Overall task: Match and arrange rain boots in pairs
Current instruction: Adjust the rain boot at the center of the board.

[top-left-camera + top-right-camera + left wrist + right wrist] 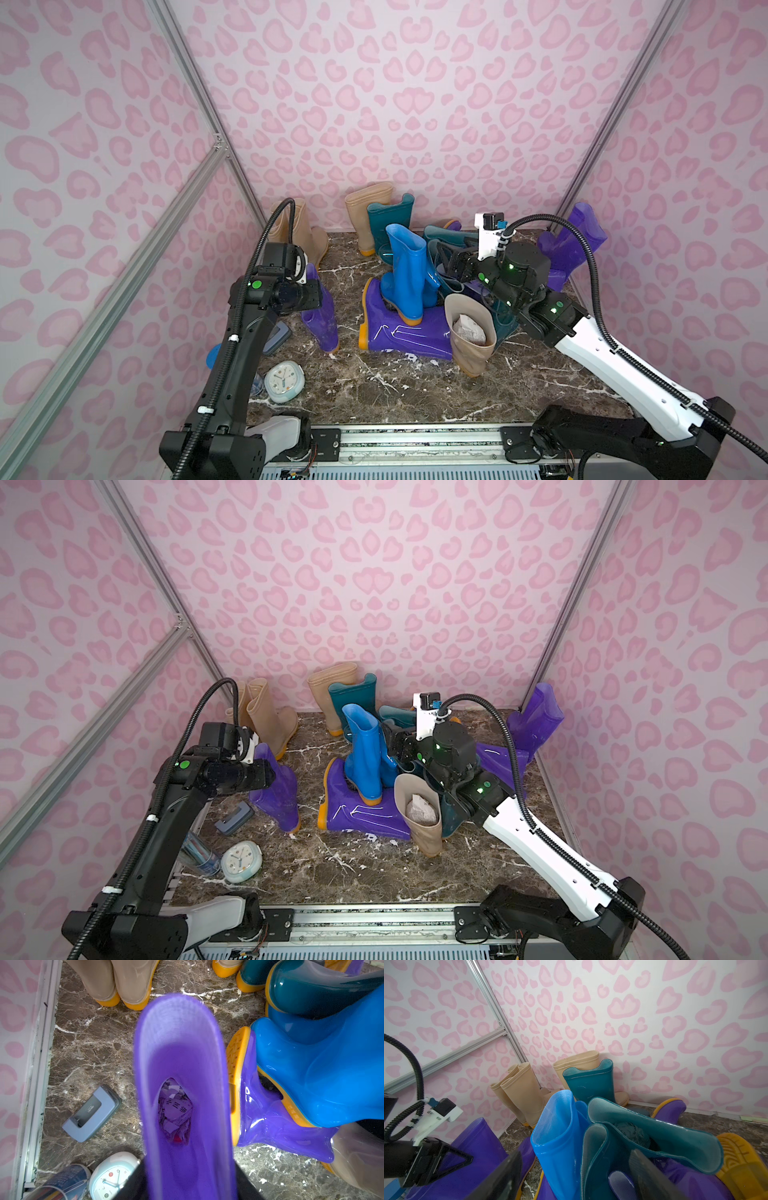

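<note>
Both top views are being filled by the pink-spotted walls [415, 104] and the marble floor [415, 395], where the rain boots are being shown. A beige pair [266, 721] is standing in the far left corner, and a single beige boot [365, 216] with an upright teal boot [388, 224] is at the back wall. A leaning purple boot [577, 245] is propped in the far right corner, and the rest are heaped in the middle.

There the lying purple boot [407, 332] is being seen, with the blue boot [405, 274] standing on it and a paper-stuffed beige boot [471, 336] just beside it. The black left arm [232, 353] is being shown bent forward, and the white right arm [615, 353] stretched toward the heap.

The standing purple boot [182, 1064] is being gripped at its shaft by the left gripper [188, 1167]. Newsprint [174, 1109] with Chinese characters inside it is being revealed by the left wrist view alone. The right gripper [575, 1153] is being shown wide open astride the rims of the blue boot and a tipped teal boot [654, 1132]. On the blue-grey device [91, 1113], "deli" is being displayed, with a clock [112, 1176] lying near it.
</note>
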Action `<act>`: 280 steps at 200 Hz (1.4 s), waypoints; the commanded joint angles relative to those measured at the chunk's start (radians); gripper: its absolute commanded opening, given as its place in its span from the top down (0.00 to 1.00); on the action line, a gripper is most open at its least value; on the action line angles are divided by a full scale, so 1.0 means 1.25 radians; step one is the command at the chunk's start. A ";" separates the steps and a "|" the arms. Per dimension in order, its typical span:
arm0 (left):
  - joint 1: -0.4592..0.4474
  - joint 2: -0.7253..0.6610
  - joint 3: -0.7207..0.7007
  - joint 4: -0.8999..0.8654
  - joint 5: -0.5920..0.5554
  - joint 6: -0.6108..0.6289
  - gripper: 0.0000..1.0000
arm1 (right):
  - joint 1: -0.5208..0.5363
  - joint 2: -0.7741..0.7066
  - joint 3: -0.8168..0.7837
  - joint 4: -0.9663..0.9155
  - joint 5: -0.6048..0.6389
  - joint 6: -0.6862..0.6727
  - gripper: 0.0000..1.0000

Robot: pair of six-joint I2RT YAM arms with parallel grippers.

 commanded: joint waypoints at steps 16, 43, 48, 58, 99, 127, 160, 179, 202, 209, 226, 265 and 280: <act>0.003 0.000 0.007 0.052 -0.246 0.030 0.98 | 0.000 -0.011 -0.010 0.022 -0.009 -0.005 0.19; 0.011 0.017 0.039 0.049 -0.280 0.084 0.98 | -0.001 -0.006 -0.002 0.017 -0.029 -0.002 0.19; 0.012 0.020 0.043 0.048 -0.287 0.090 0.98 | -0.001 -0.004 0.001 0.013 -0.031 -0.003 0.19; 0.014 0.024 0.047 0.050 -0.290 0.100 0.98 | -0.001 -0.001 0.009 0.006 -0.034 -0.007 0.19; 0.019 0.024 0.044 0.063 -0.272 0.111 0.98 | -0.002 0.003 0.018 0.006 -0.039 -0.011 0.20; 0.020 0.015 -0.015 0.101 -0.213 0.110 0.98 | -0.002 -0.010 0.001 0.014 -0.039 -0.004 0.20; 0.019 -0.001 0.002 0.103 -0.185 0.123 0.98 | -0.002 -0.022 -0.017 0.013 -0.030 -0.004 0.20; 0.019 0.002 0.015 0.098 -0.190 0.129 0.98 | -0.002 -0.027 -0.029 0.023 -0.033 0.004 0.20; 0.019 -0.001 0.011 0.101 -0.189 0.128 0.98 | -0.002 -0.028 -0.036 0.029 -0.038 0.010 0.20; 0.019 0.000 0.006 0.104 -0.198 0.129 0.98 | -0.002 -0.027 -0.036 0.027 -0.039 0.010 0.20; 0.020 0.012 -0.008 0.112 -0.223 0.132 0.98 | -0.002 -0.028 -0.044 0.031 -0.039 0.011 0.20; 0.022 0.022 -0.014 0.122 -0.212 0.101 0.98 | -0.002 -0.029 -0.052 0.026 -0.042 0.011 0.20; 0.022 0.020 0.008 0.115 -0.195 0.103 0.98 | -0.003 -0.033 -0.052 0.023 -0.039 0.009 0.20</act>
